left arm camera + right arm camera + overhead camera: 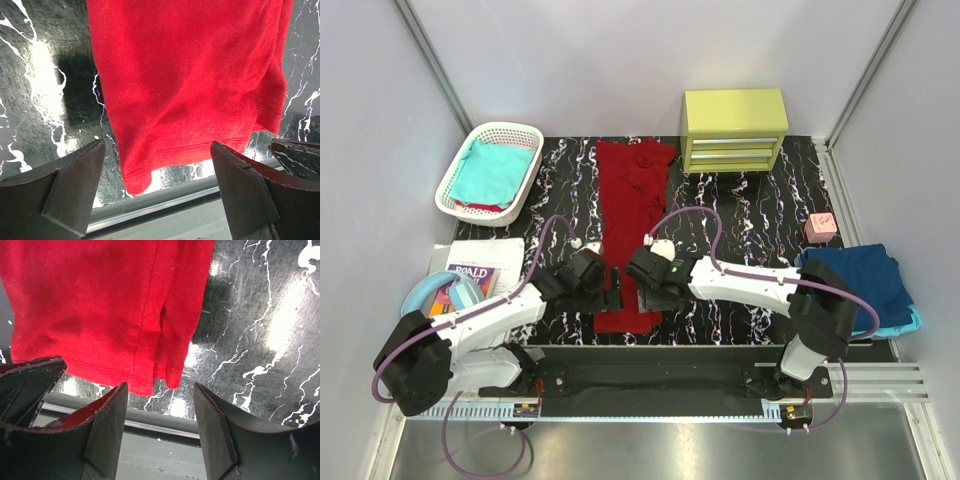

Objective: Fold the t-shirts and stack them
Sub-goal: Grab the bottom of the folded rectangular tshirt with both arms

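Observation:
The dark red t-shirt (632, 215) lies on the black marbled table as a long narrow strip, its hem at the near edge. It fills the top of the left wrist view (190, 80) and the right wrist view (100, 305). My left gripper (613, 297) is open and empty above the hem's left corner (157, 187). My right gripper (643, 292) is open and empty above the hem's right corner (160, 427). A teal shirt (492, 170) lies in the white basket (452, 205). A navy shirt (860, 278) lies on a light blue one (912, 324) at the right.
A yellow drawer unit (734, 130) stands at the back. A small pink block (820, 228) sits at the right. A book (472, 276) and a blue round object (438, 296) lie at the left. The table's front edge (165, 205) runs just under both grippers.

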Motion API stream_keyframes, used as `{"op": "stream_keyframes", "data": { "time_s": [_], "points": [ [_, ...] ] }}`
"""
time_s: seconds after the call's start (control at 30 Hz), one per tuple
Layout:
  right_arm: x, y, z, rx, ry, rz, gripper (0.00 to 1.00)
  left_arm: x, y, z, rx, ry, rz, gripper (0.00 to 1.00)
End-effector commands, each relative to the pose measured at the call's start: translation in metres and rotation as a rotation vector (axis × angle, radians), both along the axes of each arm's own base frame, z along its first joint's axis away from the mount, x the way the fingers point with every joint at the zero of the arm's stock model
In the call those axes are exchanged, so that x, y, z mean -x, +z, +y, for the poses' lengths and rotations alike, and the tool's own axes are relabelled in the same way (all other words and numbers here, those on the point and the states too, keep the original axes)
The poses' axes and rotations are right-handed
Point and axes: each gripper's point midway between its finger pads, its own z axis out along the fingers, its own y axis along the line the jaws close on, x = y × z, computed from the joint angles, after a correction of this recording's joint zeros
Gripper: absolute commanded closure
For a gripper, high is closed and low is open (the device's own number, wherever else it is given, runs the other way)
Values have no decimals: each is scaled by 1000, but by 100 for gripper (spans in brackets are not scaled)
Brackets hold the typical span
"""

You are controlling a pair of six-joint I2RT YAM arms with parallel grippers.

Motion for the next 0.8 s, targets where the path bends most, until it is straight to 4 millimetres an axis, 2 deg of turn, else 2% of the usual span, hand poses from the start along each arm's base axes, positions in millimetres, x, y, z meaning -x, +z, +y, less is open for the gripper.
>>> {"op": "stream_keyframes", "data": {
  "time_s": [0.0, 0.13, 0.23, 0.27, 0.33, 0.43, 0.57, 0.77],
  "points": [
    [0, -13, 1, 21, -22, 1, 39, -13, 8, -12, 31, 3, -42, 10],
    [9, -34, -10, 46, -42, 39, 41, -10, 2, -11, 31, 2, -32, 11],
    [12, -42, -15, 59, -50, 53, 46, -6, -4, -11, 33, -2, -18, 11],
    [13, -43, -15, 59, -50, 52, 49, -6, -4, -11, 35, -3, -18, 12],
    [12, -43, -16, 62, -59, 49, 60, -5, -4, -12, 37, -5, -15, 12],
    [12, -45, -15, 65, -60, 54, 69, -5, -4, -13, 43, -7, -16, 13],
    [13, -48, -17, 73, -63, 59, 68, -1, -5, -16, 47, -10, -4, 14],
    [9, -38, -15, 53, -57, 32, 54, 2, -3, -19, 58, -10, -7, 14]
  ]
}}
